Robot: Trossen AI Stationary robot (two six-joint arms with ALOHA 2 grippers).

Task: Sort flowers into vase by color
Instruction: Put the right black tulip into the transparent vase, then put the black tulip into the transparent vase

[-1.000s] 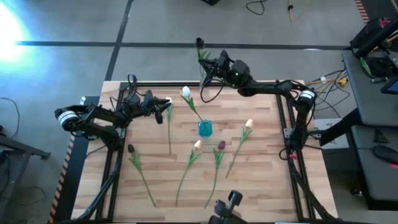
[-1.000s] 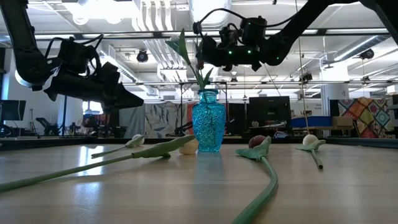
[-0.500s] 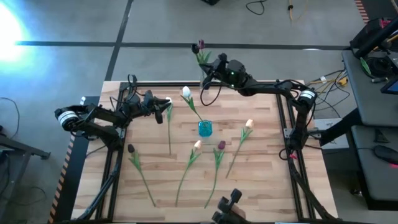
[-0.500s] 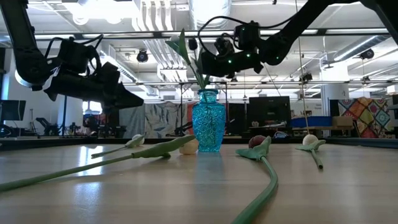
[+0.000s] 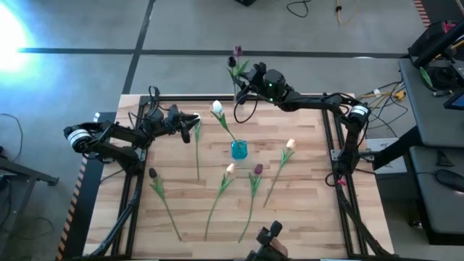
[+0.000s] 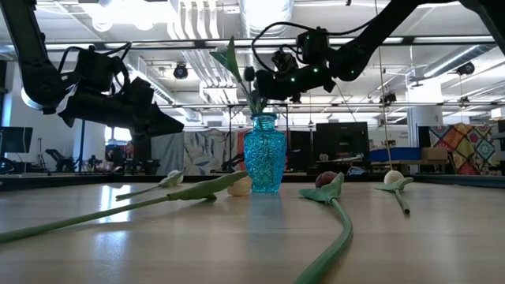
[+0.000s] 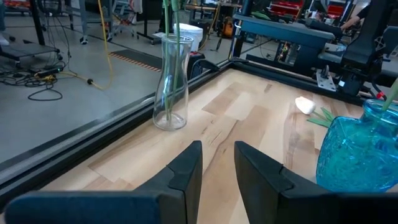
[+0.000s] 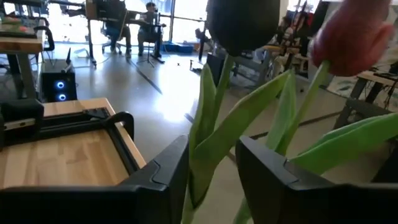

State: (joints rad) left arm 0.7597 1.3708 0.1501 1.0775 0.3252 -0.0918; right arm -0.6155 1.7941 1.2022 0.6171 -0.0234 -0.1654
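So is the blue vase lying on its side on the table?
No: in the low view the blue vase stands upright on the table, with green stems rising from its mouth.

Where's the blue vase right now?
In the high view the blue vase stands near the table's middle, between the white tulip behind it and the peach tulip in front.
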